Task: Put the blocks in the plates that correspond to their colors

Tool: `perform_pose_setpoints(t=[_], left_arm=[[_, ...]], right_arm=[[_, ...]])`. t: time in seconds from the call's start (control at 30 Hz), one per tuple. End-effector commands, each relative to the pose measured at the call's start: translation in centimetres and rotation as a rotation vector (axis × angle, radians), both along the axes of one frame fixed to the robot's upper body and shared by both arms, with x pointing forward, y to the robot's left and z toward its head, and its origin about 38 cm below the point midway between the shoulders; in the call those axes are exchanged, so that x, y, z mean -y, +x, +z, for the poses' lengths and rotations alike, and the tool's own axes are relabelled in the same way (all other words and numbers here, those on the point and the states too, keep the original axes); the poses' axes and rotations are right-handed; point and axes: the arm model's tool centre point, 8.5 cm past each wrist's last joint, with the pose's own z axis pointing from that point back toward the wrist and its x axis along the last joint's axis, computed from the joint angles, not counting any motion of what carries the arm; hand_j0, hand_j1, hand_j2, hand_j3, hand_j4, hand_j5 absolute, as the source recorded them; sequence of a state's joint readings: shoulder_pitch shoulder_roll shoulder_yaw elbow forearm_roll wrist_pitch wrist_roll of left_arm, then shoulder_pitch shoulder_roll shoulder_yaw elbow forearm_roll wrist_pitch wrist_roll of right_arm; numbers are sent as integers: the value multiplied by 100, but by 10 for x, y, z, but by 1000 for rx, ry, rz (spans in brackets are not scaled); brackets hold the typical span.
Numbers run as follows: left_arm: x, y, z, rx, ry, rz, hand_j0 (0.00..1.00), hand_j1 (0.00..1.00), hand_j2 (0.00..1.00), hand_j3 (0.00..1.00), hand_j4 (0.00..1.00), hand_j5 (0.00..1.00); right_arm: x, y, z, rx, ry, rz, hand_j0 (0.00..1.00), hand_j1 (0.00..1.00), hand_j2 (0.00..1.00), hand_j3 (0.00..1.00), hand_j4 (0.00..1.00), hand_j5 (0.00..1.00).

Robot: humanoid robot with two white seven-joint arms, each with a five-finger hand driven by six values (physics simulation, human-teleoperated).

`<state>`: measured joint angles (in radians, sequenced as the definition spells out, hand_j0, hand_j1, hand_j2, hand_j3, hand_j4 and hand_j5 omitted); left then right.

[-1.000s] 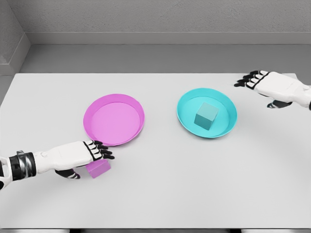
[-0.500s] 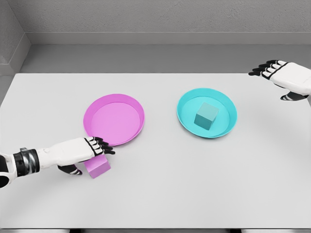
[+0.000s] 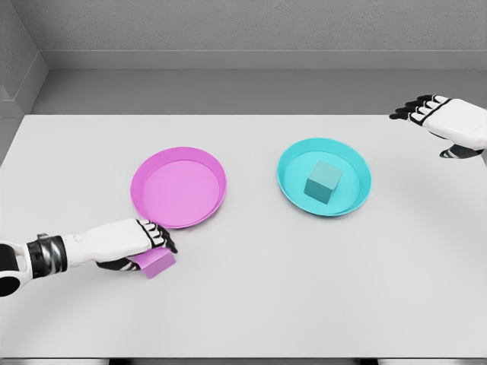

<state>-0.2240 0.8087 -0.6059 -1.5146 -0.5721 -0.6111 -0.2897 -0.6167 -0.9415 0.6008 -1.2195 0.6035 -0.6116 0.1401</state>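
On the white table (image 3: 251, 304), left robot hand (image 3: 141, 245) grips the pink block (image 3: 157, 263); right robot hand (image 3: 441, 122) hangs relaxed, empty

White table (image 3: 251, 304), grey wall (image 3: 228, 26)

The left hand (image 3: 141, 245) lies curled over a pink block (image 3: 157, 263) on the white desk (image 3: 251, 296), just below the empty pink plate (image 3: 178, 188). To the right, a teal block (image 3: 323, 181) sits inside the teal plate (image 3: 290, 169). The right hand (image 3: 441, 122) hovers near the desk's far right corner, fingers relaxed.
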Motion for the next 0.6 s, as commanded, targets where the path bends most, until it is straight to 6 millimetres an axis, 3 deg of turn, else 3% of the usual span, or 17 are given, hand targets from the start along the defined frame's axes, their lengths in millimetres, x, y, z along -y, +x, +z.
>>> perform_pose_setpoints(t=[0.0, 0.57], left_arm=[[1, 0, 1, -1, 1, -5, 55, 55, 55, 55, 55, 55], [23, 0, 33, 75, -43, -77, 57, 57, 57, 57, 57, 57]], right_arm=[[1, 0, 1, 0, 3, -3, 100, 100, 100, 100, 100, 100], [0, 0, 1, 0, 3, -1, 100, 100, 100, 100, 100, 100]])
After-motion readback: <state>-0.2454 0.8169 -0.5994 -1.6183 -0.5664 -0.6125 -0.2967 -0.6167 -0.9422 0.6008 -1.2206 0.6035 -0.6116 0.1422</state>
